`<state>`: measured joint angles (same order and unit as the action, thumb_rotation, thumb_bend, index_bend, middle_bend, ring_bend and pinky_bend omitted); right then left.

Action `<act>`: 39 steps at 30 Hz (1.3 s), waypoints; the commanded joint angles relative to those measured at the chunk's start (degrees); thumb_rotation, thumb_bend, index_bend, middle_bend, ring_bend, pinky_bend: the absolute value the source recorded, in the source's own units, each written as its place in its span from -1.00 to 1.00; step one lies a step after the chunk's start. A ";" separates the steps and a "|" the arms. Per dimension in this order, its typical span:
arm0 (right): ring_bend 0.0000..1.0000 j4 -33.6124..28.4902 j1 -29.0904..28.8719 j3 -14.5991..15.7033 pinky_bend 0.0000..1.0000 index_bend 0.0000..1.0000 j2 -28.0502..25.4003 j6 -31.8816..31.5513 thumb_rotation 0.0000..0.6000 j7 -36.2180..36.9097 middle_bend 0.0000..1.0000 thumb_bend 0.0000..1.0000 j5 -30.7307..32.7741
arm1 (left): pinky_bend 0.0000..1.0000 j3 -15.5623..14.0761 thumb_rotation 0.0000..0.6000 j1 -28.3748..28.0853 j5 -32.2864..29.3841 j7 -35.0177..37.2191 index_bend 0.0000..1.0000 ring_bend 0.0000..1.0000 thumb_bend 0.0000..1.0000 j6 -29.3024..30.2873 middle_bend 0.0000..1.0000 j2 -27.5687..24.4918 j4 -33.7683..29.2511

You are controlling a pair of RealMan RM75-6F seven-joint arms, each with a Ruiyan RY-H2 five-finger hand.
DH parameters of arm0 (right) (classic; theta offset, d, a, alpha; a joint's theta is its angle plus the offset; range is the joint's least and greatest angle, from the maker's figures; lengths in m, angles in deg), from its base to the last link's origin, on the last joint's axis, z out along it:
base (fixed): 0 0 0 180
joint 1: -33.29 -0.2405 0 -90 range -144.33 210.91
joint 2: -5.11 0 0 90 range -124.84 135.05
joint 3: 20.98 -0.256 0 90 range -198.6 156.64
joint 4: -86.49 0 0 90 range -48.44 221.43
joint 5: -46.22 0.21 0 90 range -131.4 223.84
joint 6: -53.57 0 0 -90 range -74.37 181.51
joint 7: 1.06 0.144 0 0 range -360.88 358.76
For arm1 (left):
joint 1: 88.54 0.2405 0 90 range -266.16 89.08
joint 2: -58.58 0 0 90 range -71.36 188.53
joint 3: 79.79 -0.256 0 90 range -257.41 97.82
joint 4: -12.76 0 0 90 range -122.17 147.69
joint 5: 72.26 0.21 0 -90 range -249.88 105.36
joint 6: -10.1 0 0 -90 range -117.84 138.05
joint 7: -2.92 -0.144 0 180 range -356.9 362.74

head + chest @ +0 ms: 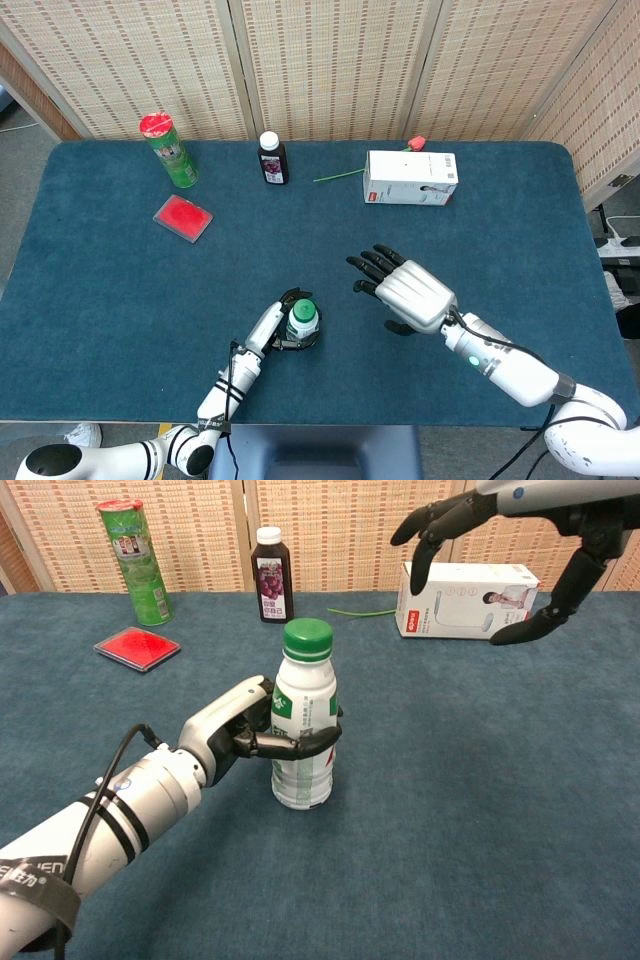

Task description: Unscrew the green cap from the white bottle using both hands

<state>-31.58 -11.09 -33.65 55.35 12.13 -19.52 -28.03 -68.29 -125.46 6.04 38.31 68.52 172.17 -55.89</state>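
Note:
The white bottle (303, 738) with its green cap (308, 638) stands upright on the blue table, near the front middle; from the head view I see the cap (303, 310) from above. My left hand (243, 732) grips the bottle's body from the left, fingers wrapped round its middle. My right hand (405, 292) hovers open, fingers spread, to the right of the bottle and above cap height; in the chest view the right hand (500, 540) shows at the top right, apart from the cap.
At the back stand a green can with a red lid (168, 150), a dark juice bottle (272, 158) and a white box (411, 178) with a rose (416, 143) behind it. A red flat case (183, 218) lies at the left.

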 commanded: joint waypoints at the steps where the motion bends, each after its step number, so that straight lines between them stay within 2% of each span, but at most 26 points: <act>1: -1.00 -0.70 -3.11 0.21 -1.00 -0.44 1.82 1.68 1.00 -4.27 -1.00 -0.64 4.83 | -1.00 0.27 1.00 0.00 -0.36 -0.28 0.30 -0.70 0.38 -0.17 0.29 -0.09 -0.23; 10: -1.00 0.17 -9.98 1.97 -1.00 -0.47 6.89 1.80 1.00 -11.64 -1.00 -0.64 15.95 | -1.00 0.85 1.00 -0.46 -1.95 -1.25 0.30 -0.69 0.38 -2.43 0.30 -0.45 -0.43; 17: -1.00 0.93 -13.86 3.66 -1.00 -0.47 9.74 0.22 1.00 -14.83 -1.00 -0.64 21.71 | -1.00 1.17 1.00 -0.95 -2.29 -2.20 0.30 -0.68 0.42 -3.18 0.30 -0.17 0.19; 25: -1.00 1.03 -16.54 5.03 -1.00 -0.48 12.02 -3.64 1.00 -18.00 -1.00 -0.64 24.22 | -1.00 1.60 1.00 -1.78 -2.36 -3.84 0.32 -0.64 0.47 -3.58 0.33 0.65 0.54; 32: -1.00 0.04 -18.13 6.00 -1.00 -0.49 12.53 -6.24 1.00 -20.20 -1.00 -0.64 26.31 | -1.00 1.47 1.00 -1.84 -2.20 -4.05 0.37 -0.52 0.60 -3.39 0.44 1.22 1.77; 39: -1.00 -0.46 -18.36 7.43 -1.00 -0.49 12.32 -7.80 0.99 -20.88 -1.00 -0.64 26.66 | -1.00 2.58 1.00 -1.16 -3.34 0.17 0.38 -0.47 0.61 -3.82 0.46 1.03 1.53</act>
<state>-32.00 -29.45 -26.27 67.71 4.38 -40.38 -1.37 -66.00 -126.81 2.98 37.84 64.87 173.35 -54.28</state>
